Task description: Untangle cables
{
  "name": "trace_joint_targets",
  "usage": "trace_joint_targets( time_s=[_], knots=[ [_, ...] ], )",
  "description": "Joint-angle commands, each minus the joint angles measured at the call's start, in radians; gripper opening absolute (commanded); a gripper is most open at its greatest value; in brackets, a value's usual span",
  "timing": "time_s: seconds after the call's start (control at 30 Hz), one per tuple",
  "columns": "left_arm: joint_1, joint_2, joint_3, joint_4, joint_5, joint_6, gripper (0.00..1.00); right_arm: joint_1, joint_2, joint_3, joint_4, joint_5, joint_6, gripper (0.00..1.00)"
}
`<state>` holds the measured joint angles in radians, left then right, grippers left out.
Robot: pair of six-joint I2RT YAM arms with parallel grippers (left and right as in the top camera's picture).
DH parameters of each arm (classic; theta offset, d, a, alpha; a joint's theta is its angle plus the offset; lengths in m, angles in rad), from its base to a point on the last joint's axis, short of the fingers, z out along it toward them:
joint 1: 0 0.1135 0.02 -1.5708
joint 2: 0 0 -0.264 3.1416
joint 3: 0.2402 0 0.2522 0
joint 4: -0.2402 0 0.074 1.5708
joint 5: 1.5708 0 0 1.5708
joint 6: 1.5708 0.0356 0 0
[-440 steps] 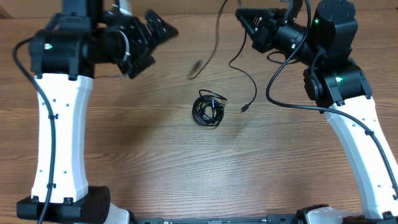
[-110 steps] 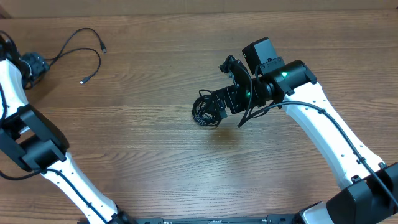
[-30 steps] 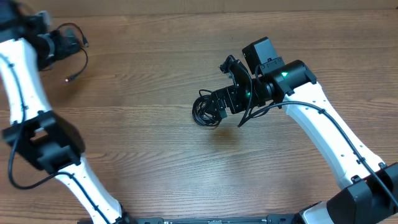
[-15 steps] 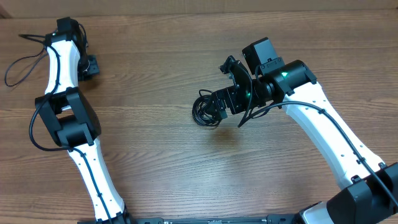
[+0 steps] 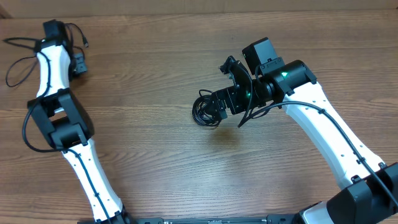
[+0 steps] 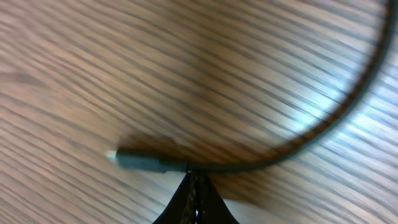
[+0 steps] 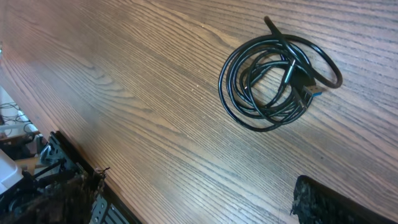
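A coil of thin black cables [image 5: 206, 112] lies mid-table; the right wrist view shows the coil [image 7: 273, 81] ahead of me with a blue-tipped plug [image 7: 313, 93]. My right gripper [image 5: 217, 104] hovers just right of the coil, its jaws [image 7: 199, 208] open wide and empty. A loose cable [image 5: 18, 59] sprawls at the far left. My left gripper [image 5: 78, 62] is beside it. In the left wrist view the left gripper [image 6: 197, 186] is shut. Its tips meet right at a blurred cable [image 6: 280, 155] just behind the plug [image 6: 140, 162]. The cable lies just beyond the fingers.
The wooden table [image 5: 155, 162] runs under both arms. Its far edge [image 5: 186, 14] passes close behind the left arm's wrist. The right wrist view shows the table's edge and a metal frame [image 7: 68, 180] at lower left.
My left gripper has shut and its arm has swung at the far left. The loose cable now lies further left. The right arm has come down toward the coil and its gripper has opened; the coil has not moved.
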<state>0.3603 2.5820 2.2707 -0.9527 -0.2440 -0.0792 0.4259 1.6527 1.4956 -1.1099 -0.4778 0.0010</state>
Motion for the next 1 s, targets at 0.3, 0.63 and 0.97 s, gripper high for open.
trace_joint_targets(
  time_s=[0.3,0.63,0.97],
  knots=[
    [0.099,0.055,0.105,0.131,0.013,0.010,0.04,-0.002,-0.001,-0.004,-0.005,0.006,0.002,1.00],
    [0.095,-0.155,0.383,-0.204,0.501,-0.154,0.04,-0.002,-0.001,-0.004,-0.034,0.006,0.002,1.00],
    [0.083,-0.431,0.383,-0.577,0.648,-0.153,0.04,-0.002,-0.001,-0.004,-0.116,0.006,0.050,1.00]
  ],
)
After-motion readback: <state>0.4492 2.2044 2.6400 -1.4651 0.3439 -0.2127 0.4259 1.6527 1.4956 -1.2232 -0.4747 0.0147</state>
